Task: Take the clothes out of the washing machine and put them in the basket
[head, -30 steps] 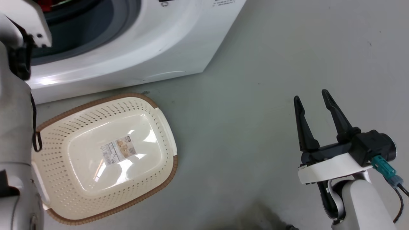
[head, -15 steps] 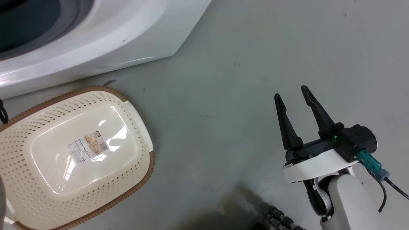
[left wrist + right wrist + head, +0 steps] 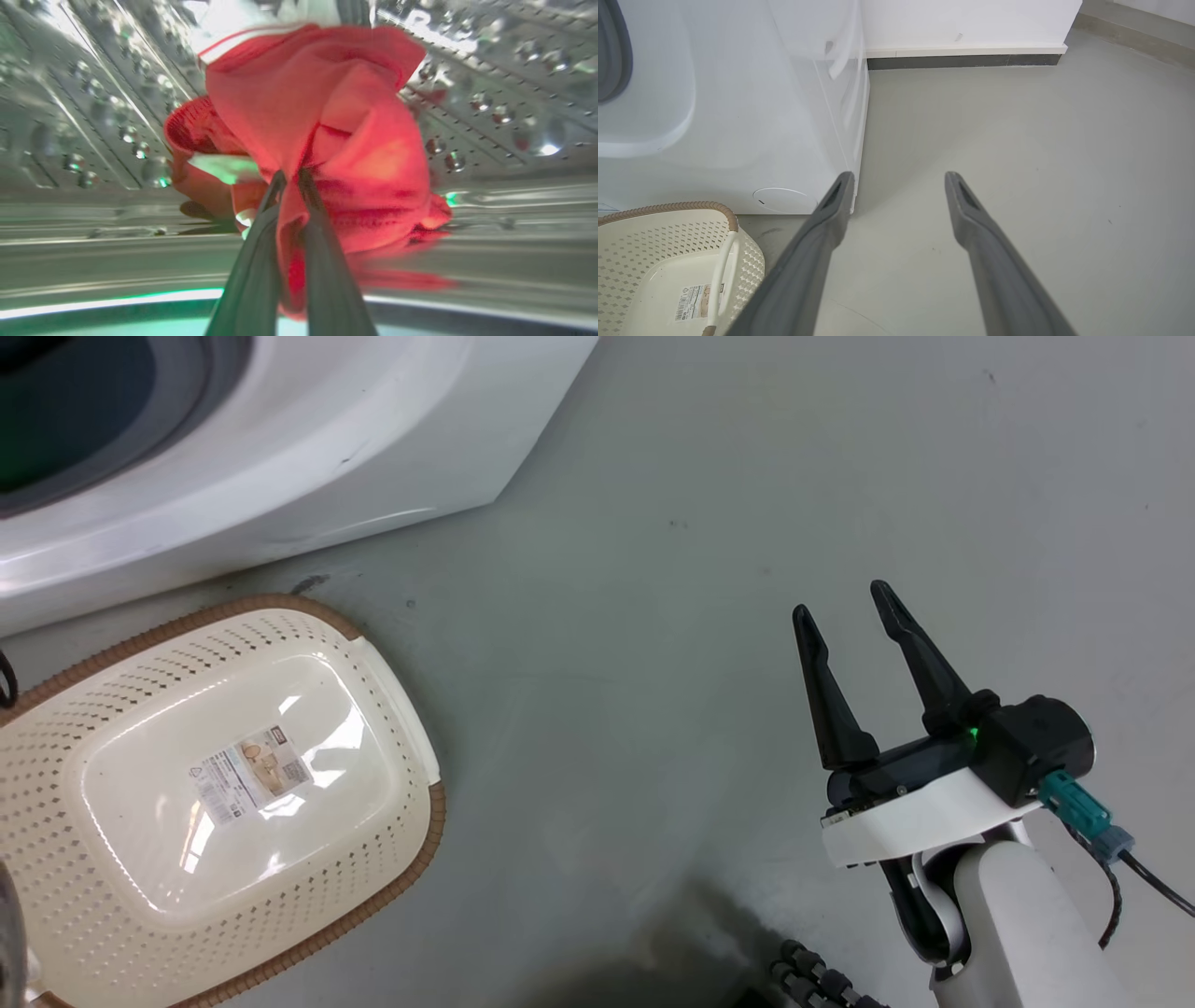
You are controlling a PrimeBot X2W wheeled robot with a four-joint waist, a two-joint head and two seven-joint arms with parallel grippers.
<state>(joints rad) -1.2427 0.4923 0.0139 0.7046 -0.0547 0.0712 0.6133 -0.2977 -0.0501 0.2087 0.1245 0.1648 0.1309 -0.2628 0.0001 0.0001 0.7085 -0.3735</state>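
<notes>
Left gripper [image 3: 292, 179] pinching the clothes [image 3: 327, 107] inside the washing machine [image 3: 84, 93].
My right gripper [image 3: 840, 602] is wide open and holds nothing; the basket [image 3: 401, 821] lies to its left.

The right gripper [image 3: 840, 598] has two long, tapered black fingers [image 3: 826, 700] on a black block [image 3: 1036, 742], over a curved white plate [image 3: 920, 821]. A green light [image 3: 971, 735] glows beside the block. A teal plug [image 3: 1074, 800] carries a black cable [image 3: 1158, 886]. The forearm [image 3: 1018, 933] is white. The left gripper [image 3: 290, 173] has dark grey fingers.

Downward head and right wrist views share basket [image 3: 373, 887].
</notes>
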